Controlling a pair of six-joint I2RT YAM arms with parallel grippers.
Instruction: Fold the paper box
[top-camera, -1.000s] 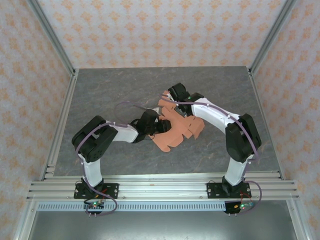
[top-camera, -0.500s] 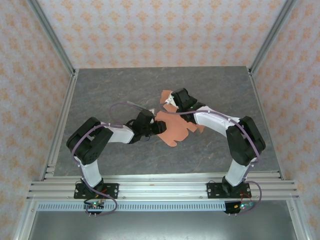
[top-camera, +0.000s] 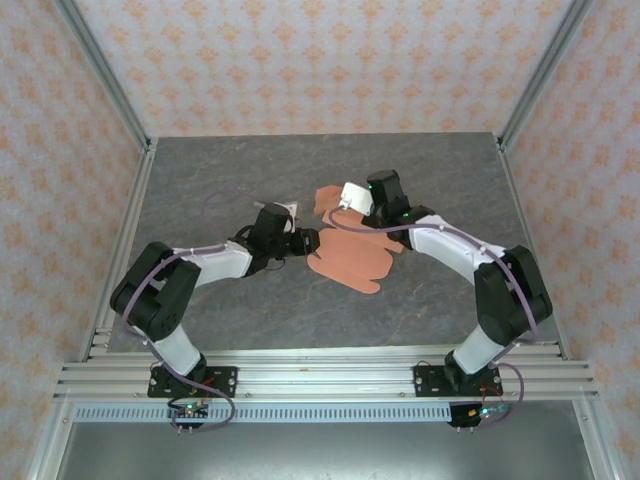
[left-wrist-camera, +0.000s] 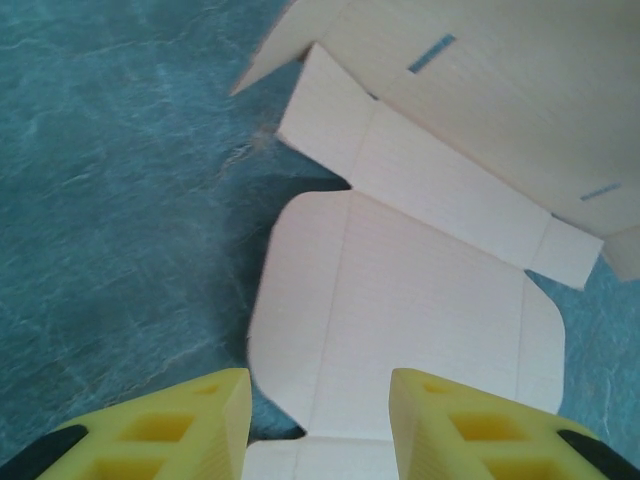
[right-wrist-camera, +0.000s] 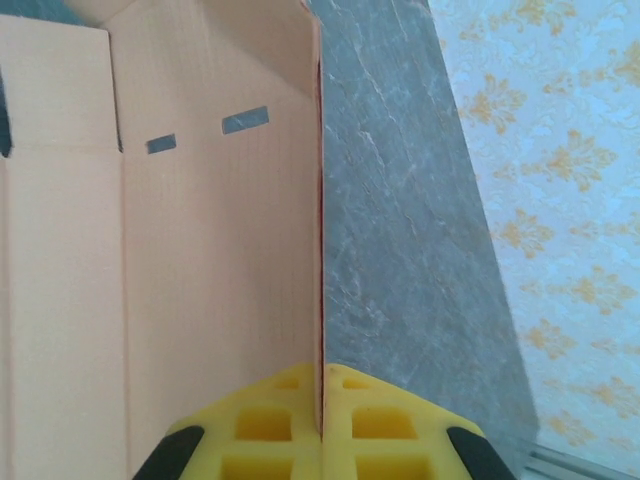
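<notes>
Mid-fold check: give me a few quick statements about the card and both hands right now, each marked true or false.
1. The right hand is shut on an edge of the paper box. True.
2. The left hand is clamped shut, pads touching. False: its fingers stand apart, with a rounded flap of the card showing between them.
3. The paper box is a finished, closed box. False: it is an open die-cut sheet with its flaps spread out.
4. One panel of the card has two small slots cut in it. True.
5. The card lies at the near edge of the table, against the arm bases. False: it is around the middle of the table.
</notes>
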